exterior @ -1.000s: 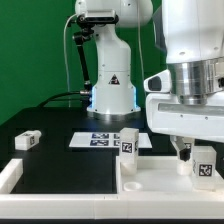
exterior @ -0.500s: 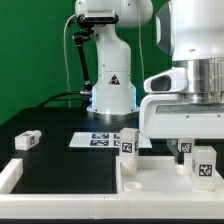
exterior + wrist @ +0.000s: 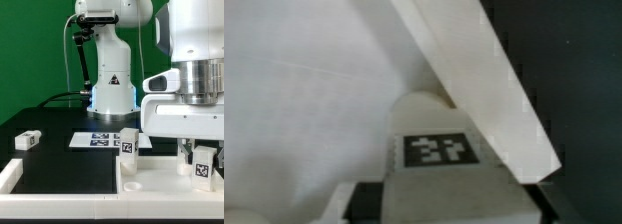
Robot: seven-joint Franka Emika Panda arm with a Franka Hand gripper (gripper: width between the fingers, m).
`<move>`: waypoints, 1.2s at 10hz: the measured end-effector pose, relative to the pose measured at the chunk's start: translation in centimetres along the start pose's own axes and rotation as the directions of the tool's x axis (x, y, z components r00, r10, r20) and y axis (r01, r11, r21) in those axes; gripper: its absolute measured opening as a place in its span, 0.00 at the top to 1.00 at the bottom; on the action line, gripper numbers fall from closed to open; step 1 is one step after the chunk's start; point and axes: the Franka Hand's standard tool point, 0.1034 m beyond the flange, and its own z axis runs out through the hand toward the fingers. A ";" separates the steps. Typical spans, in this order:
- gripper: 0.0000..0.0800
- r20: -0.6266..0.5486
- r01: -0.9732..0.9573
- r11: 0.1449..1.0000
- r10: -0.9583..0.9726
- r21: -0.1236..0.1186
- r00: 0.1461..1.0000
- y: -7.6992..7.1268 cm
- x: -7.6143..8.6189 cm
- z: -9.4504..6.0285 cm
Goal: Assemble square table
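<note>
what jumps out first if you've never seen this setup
The big white arm fills the exterior view's right, and its gripper hangs right at a tagged leg standing on the slab. A second leg stands by the slab's far corner. A third leg lies alone on the black table, far to the exterior view's left.

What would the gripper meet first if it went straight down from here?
The slab: the wrist view shows the leg already between the gripper's fingers, standing on the slab.
</note>
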 end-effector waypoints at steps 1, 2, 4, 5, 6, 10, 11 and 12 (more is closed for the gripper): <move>0.64 0.000 -0.106 0.994 0.106 0.000 0.994 0.0 0.0 0.0; 0.64 -0.002 -0.300 0.954 0.300 -0.001 0.954 0.0 0.0 0.0; 0.64 0.027 -0.595 0.803 0.595 0.021 0.804 0.0 0.2 0.1; 0.64 0.066 -0.728 0.684 0.725 0.049 0.686 0.4 0.3 0.1; 0.64 0.093 -0.790 0.610 0.785 0.057 0.613 0.4 0.2 0.1; 0.57 0.066 -0.690 0.722 0.687 0.051 0.723 0.2 -0.1 0.2; 0.33 0.031 -0.530 0.845 0.529 0.073 0.848 0.1 0.2 0.3; 0.23 -0.008 -0.314 0.946 0.316 0.074 0.949 0.1 0.5 0.4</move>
